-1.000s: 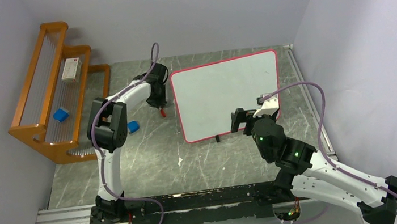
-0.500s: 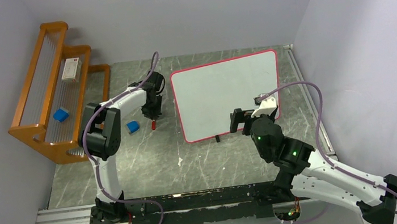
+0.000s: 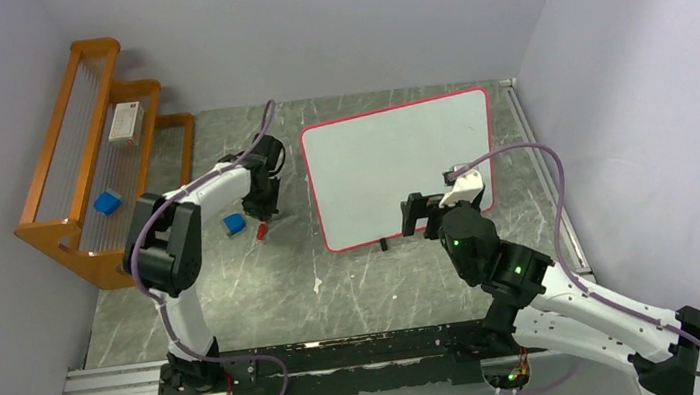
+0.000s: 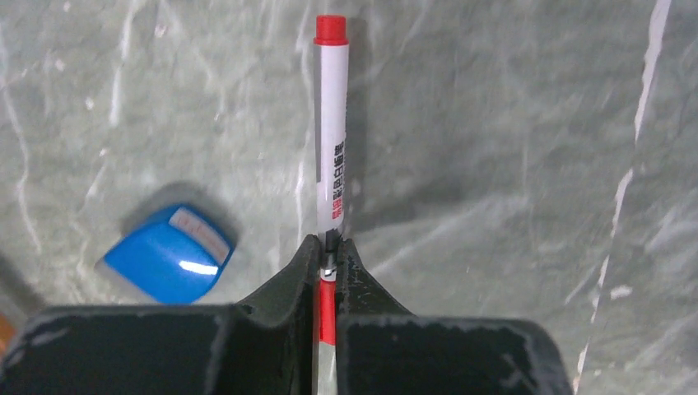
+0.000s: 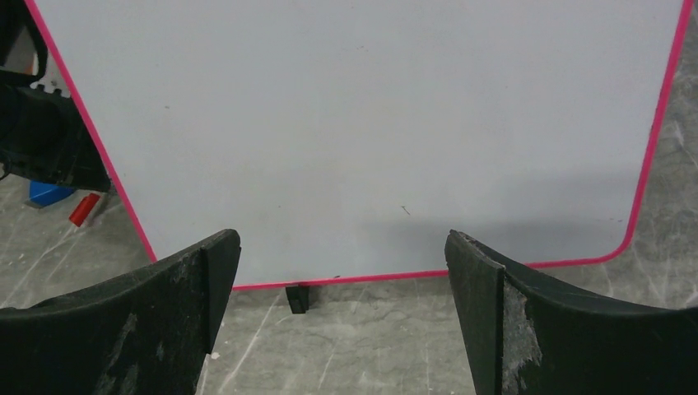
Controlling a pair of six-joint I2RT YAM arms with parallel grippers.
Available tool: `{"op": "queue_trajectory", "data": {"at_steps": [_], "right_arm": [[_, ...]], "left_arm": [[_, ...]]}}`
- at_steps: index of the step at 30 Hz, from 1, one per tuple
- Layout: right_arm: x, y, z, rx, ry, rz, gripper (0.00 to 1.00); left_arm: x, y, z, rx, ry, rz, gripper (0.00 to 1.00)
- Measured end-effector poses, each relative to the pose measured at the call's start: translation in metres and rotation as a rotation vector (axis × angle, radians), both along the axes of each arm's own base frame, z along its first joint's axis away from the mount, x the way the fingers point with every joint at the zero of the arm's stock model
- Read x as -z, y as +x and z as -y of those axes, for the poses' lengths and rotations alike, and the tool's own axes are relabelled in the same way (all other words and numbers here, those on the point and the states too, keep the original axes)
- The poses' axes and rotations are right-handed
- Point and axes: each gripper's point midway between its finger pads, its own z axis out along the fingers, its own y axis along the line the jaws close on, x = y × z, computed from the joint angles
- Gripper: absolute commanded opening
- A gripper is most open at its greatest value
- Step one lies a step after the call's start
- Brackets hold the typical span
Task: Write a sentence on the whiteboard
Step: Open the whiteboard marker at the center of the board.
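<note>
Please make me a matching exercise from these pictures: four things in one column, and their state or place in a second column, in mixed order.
1. marker
2. whiteboard
3. blue block near the marker
4. right gripper

A. blank, with a pink border
B. jaws wide open
C. lying loose on the table
D. clamped in the left gripper

Pairs: 1-D, 2-A, 3-C, 4-B

Even bright light, soft shadows, sharp.
</note>
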Motion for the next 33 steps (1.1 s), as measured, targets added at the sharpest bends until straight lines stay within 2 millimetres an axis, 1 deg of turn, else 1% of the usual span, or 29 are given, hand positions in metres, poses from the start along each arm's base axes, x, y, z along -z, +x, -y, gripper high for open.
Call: {"op": "queue_trajectory", "data": {"at_steps": [1, 3, 5, 8, 10, 12, 15, 18, 21, 23, 26, 29, 33], "right_arm": [[0.000, 0.000, -0.001, -0.006, 0.000, -0.002, 1.00], [0.000, 0.000, -0.006, -0.026, -0.001, -0.011, 1.00], [-0.003, 0.000, -0.012, -0.051, 0.003, -0.018, 1.00], [-0.008, -0.001, -0.019, -0.083, 0.007, -0.027, 1.00], [-0.014, -0.003, -0.022, -0.106, 0.007, -0.029, 1.00], [-0.023, -0.004, -0.028, -0.136, 0.008, -0.032, 1.00], [-0.038, -0.003, -0.039, -0.183, 0.018, -0.038, 1.00], [-0.049, 0.000, -0.052, -0.237, 0.027, -0.057, 1.00], [-0.052, 0.006, -0.058, -0.285, 0.036, -0.087, 1.00], [-0.053, 0.014, -0.056, -0.304, 0.050, -0.109, 1.00], [-0.055, 0.026, -0.051, -0.329, 0.078, -0.143, 1.00], [-0.063, 0.034, -0.054, -0.389, 0.118, -0.166, 1.00], [-0.070, 0.031, -0.068, -0.504, 0.162, -0.192, 1.00]], "left_arm": [[-0.003, -0.004, -0.003, 0.001, 0.004, 0.002, 0.05], [-0.016, -0.010, -0.008, 0.001, 0.009, 0.027, 0.05], [-0.037, -0.011, -0.012, 0.002, 0.005, 0.079, 0.05], [-0.078, -0.010, -0.018, 0.000, -0.009, 0.197, 0.05], [-0.104, -0.014, -0.023, 0.004, -0.025, 0.277, 0.05], [-0.122, -0.020, -0.026, 0.017, -0.039, 0.340, 0.05], [-0.141, -0.033, -0.027, 0.065, -0.049, 0.414, 0.05], [-0.160, -0.045, -0.015, 0.159, -0.069, 0.484, 0.05], [-0.184, -0.057, 0.004, 0.261, -0.103, 0.564, 0.05], [-0.202, -0.064, 0.015, 0.327, -0.132, 0.621, 0.05], [-0.220, -0.074, 0.027, 0.416, -0.171, 0.673, 0.05], [-0.226, -0.081, 0.040, 0.504, -0.191, 0.690, 0.05], [-0.225, -0.092, 0.067, 0.645, -0.187, 0.677, 0.05]]}}
